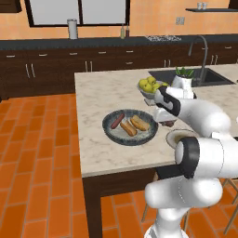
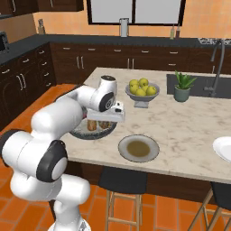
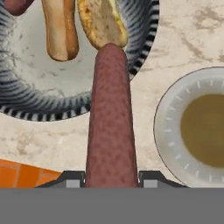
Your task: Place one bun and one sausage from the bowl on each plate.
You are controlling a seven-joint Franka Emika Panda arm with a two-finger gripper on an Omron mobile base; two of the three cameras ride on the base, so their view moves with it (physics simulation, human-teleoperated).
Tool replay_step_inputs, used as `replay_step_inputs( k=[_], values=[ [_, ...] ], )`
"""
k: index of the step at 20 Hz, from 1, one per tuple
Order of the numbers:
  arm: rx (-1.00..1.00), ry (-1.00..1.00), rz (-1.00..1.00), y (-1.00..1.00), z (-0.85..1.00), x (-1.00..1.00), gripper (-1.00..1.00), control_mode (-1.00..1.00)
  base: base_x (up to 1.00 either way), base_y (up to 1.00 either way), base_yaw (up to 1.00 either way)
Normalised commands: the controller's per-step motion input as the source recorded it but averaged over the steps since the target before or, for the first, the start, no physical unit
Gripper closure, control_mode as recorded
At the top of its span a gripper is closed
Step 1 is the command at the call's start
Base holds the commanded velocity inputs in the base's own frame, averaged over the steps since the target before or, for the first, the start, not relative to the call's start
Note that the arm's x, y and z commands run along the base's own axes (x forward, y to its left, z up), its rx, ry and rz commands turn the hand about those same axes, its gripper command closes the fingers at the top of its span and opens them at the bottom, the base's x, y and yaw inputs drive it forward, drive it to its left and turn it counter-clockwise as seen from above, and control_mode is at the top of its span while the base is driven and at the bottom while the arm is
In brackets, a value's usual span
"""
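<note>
While the fingers [image 3: 111, 183] are clamped on one end of a sausage [image 3: 110, 118], it juts out over the bench [image 3: 183, 39], between the bowl [image 3: 26, 109] and the greyish-beige plate [image 3: 170, 127]. In the bowl lie two buns [image 1: 134, 125] and a second sausage [image 1: 117, 121]. The white plate [image 2: 223, 148] sits well apart at the bench's far right. The sausage looks light, firm and smooth, so it may swivel or slip in an end grip; a hold nearer its middle would likely steady it. The buns are probably soft and best pinched gently across the middle.
</note>
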Motion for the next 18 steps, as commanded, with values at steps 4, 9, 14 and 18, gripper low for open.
replay_step_inputs(
  k=[4,9,14,18],
  values=[
    [0.0,0.02,0.0,-1.0,0.01,0.15,1.0,-1.0,0.0,0.0,0.0],
    [0.0,0.02,0.0,-0.99,-0.02,-0.12,1.0,-1.0,0.0,0.0,0.0],
    [-0.02,0.0,0.0,-0.58,-0.31,-0.16,1.0,-1.0,0.0,0.0,0.0],
    [0.0,0.0,0.0,-0.28,-0.44,0.08,1.0,-1.0,0.0,0.0,0.0]
  ],
)
